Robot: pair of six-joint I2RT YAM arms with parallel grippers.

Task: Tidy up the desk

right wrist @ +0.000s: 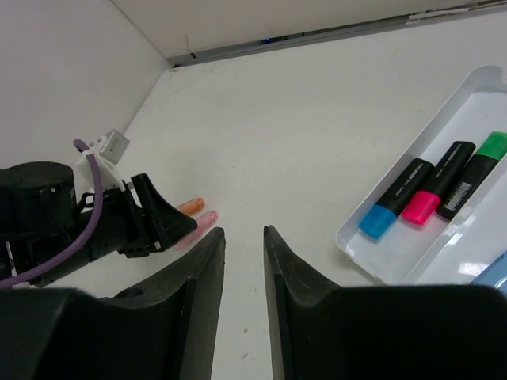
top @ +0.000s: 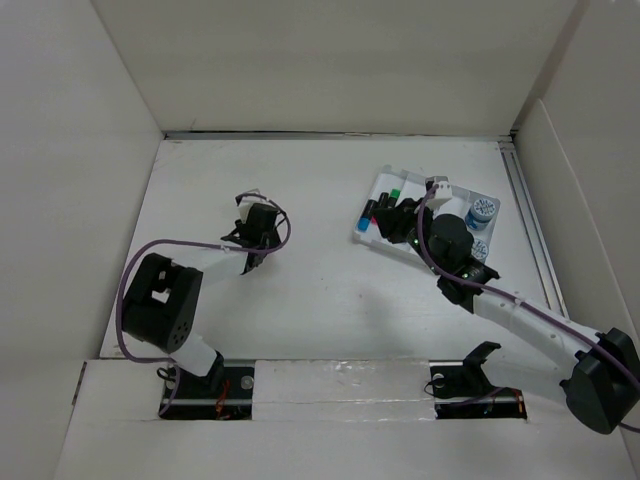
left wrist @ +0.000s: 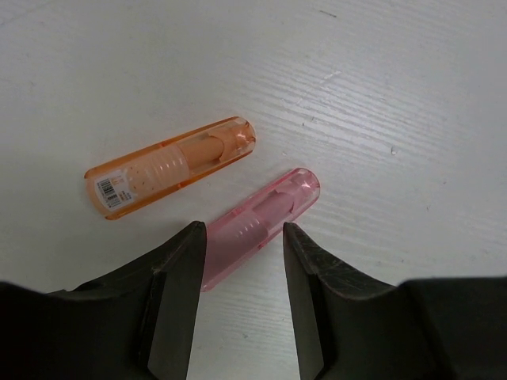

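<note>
On the white desk (top: pixel 330 290) lie a translucent pink pen case (left wrist: pixel 261 226) and a translucent orange one (left wrist: pixel 170 165), side by side. My left gripper (left wrist: pixel 244 237) is open, low over the desk, with its jaws on either side of the pink case's near end; I cannot tell if they touch it. In the top view the left gripper (top: pixel 252 255) is left of centre. My right gripper (right wrist: pixel 244 233) is open by a narrow gap and empty, held above the desk by the tray's left end (top: pixel 388 215). Both cases show small in the right wrist view (right wrist: pixel 204 219).
A white compartment tray (right wrist: pixel 348 237) at the right holds a blue highlighter (right wrist: pixel 394 207), a pink highlighter (right wrist: pixel 440 190) and a green one (right wrist: pixel 475 170). Blue-and-white rolls (top: pixel 483 211) sit at its right end. White walls border the desk.
</note>
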